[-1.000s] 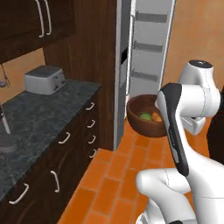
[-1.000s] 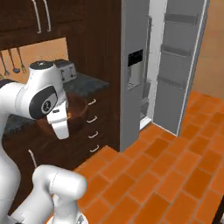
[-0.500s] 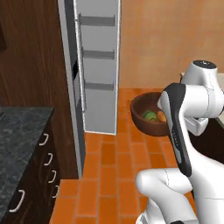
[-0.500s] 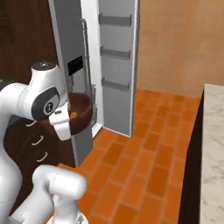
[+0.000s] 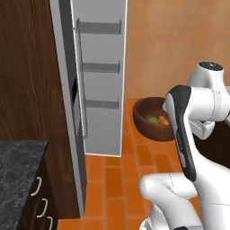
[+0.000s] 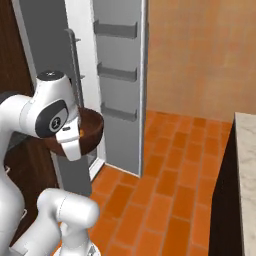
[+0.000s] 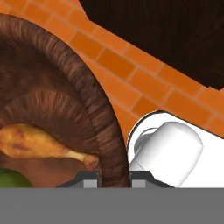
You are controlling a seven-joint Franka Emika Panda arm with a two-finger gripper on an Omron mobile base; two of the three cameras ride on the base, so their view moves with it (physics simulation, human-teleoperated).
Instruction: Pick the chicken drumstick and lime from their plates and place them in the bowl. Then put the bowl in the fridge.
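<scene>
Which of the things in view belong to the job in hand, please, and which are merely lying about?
Part of the job:
- bowl, gripped at its rim by the pincer
- chicken drumstick, in the bowl
- lime, in the bowl
- fridge, door open

Just standing about:
- dark brown cabinet
- dark counter
- pale counter

An orange brick-pattern floor point(image 5: 112, 179) runs to a plain tan wall point(image 6: 200, 55). Dark brown cabinets point(image 5: 27, 67) stand left, above a dark speckled counter point(image 5: 18, 157) with drawer handles. A pale stone counter point(image 6: 246, 165) lies at the right base view's right edge.
</scene>
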